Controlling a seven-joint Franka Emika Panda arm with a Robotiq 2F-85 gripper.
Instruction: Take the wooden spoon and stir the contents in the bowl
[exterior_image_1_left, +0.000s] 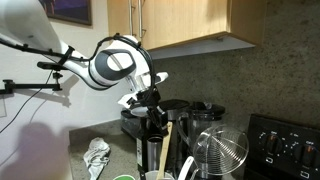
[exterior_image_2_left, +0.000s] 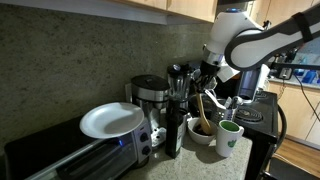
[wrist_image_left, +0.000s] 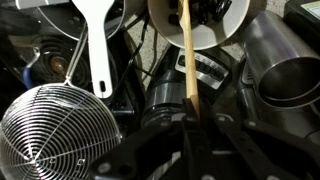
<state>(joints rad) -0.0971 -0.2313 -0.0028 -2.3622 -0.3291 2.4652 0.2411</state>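
Note:
My gripper (wrist_image_left: 190, 135) is shut on the handle of the pale wooden spoon (wrist_image_left: 185, 60). The spoon runs straight down from the jaws, and its head reaches into the white bowl (wrist_image_left: 215, 30). In an exterior view the gripper (exterior_image_2_left: 206, 86) hangs over the bowl (exterior_image_2_left: 201, 133) on the counter, and the spoon (exterior_image_2_left: 203, 110) slants down into it. The bowl's contents look dark. In an exterior view the gripper (exterior_image_1_left: 151, 103) is in front of the coffee maker, with the spoon (exterior_image_1_left: 167, 138) below it. The spoon's head is visible inside the bowl.
A wire-mesh basket (wrist_image_left: 60, 125) and a white utensil (wrist_image_left: 95, 40) stand close beside the bowl. A steel cup (wrist_image_left: 285, 75) is on its other side, and a white cup with a green inside (exterior_image_2_left: 229, 137) stands next to it. A coffee maker (exterior_image_2_left: 150, 95) stands behind, and a white plate (exterior_image_2_left: 110, 121) lies on the toaster oven.

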